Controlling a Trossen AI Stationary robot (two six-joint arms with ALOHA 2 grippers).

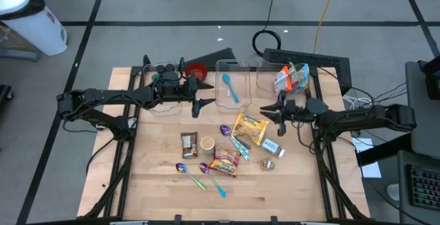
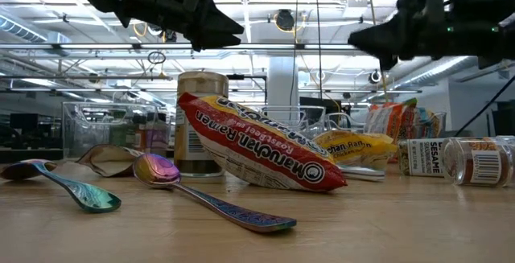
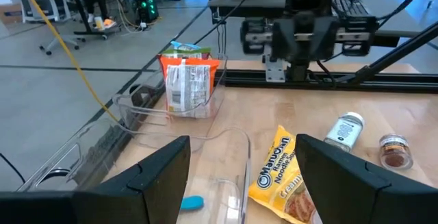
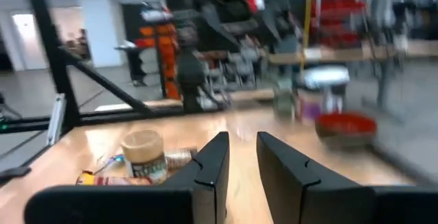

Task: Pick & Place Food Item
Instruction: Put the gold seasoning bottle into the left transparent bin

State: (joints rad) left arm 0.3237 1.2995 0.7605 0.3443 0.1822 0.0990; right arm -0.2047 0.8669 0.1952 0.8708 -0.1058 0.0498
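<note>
Nearest the low camera, an iridescent metal spoon [image 2: 201, 195] lies on the wooden table [image 1: 289, 184], with a second iridescent spoon [image 2: 68, 184] beside it. Just behind them rests a red Maruchan ramen packet [image 2: 257, 144], tilted against a tan-lidded cup [image 2: 201, 122]. A yellow Maruchan noodle packet [image 1: 249, 129] lies near the table's centre, with a sesame seed jar [image 1: 272, 147] and a small spice jar [image 1: 267, 164] close by.

Left gripper [image 1: 204, 102] hovers just left of the clear plastic bin [image 1: 232, 87] that contains a blue spoon [image 1: 229, 87]; its fingers [image 3: 161, 172] stand well apart and empty.

Right gripper [image 1: 265, 110] hovers just beside the yellow noodle packet, its fingers [image 4: 212, 166] nearly together, holding nothing. An orange snack bag [image 1: 291, 78] stands in the neighbouring clear bin [image 1: 265, 80].
</note>
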